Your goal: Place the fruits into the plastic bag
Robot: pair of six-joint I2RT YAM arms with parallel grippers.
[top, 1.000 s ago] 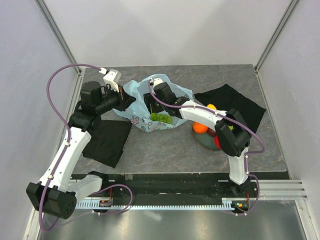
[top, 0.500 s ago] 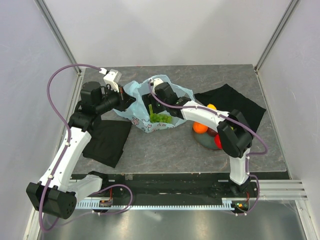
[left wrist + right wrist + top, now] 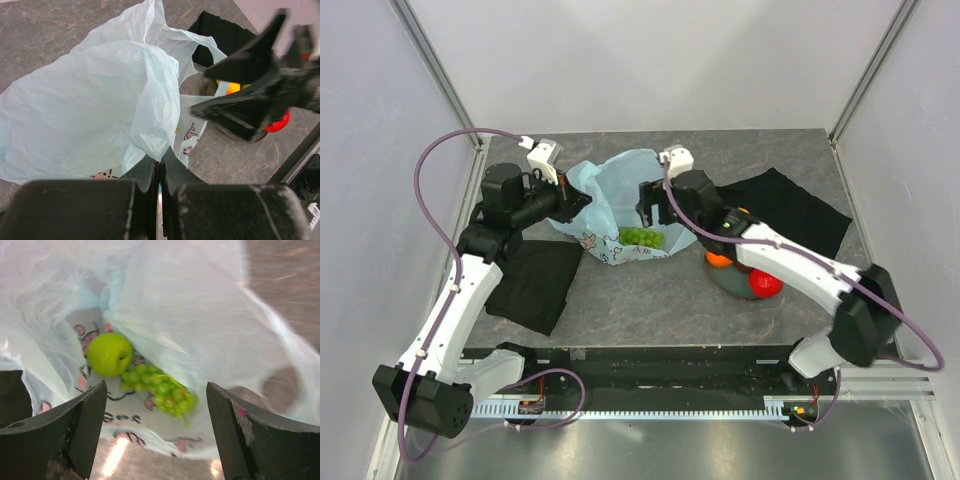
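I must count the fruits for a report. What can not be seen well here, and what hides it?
1. Top view: the right arm crosses the plate; only the orange and red apple show clearly, so its fruits cannot be counted.
2. Top view: the green apple does not show inside the plastic bag, likely behind its film; only the right wrist view shows it.
3. Left wrist view: the blurred right arm covers much of the plate.

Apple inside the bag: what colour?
Green apple, clearest in the right wrist view.
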